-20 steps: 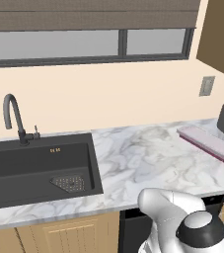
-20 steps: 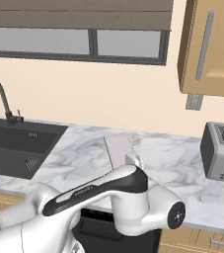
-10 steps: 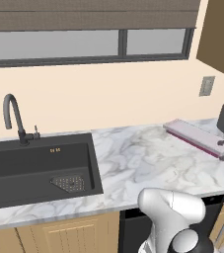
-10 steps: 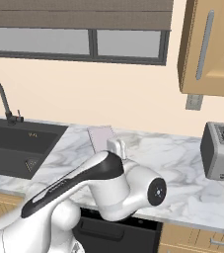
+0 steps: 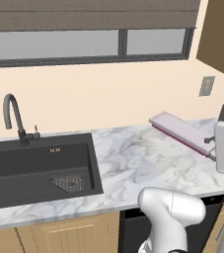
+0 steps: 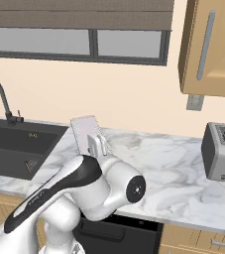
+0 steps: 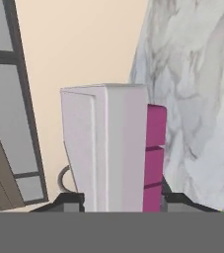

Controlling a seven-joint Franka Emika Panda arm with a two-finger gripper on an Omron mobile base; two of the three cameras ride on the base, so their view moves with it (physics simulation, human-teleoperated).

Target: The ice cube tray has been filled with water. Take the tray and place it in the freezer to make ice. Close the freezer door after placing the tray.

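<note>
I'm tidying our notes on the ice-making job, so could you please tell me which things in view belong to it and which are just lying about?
Belongs to the job:
- ice cube tray, lifted clear of the counter
- pincer, shut on the tray's end

Just lying about:
- toaster
- sink
- faucet
- wall outlet
- upper cabinet

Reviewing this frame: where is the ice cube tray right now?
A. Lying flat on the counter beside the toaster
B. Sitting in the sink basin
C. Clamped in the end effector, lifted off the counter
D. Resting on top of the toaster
C: the ice cube tray stands between the end effector's fingertips in the hand view, and the left base view shows it raised above the marble counter.
</note>
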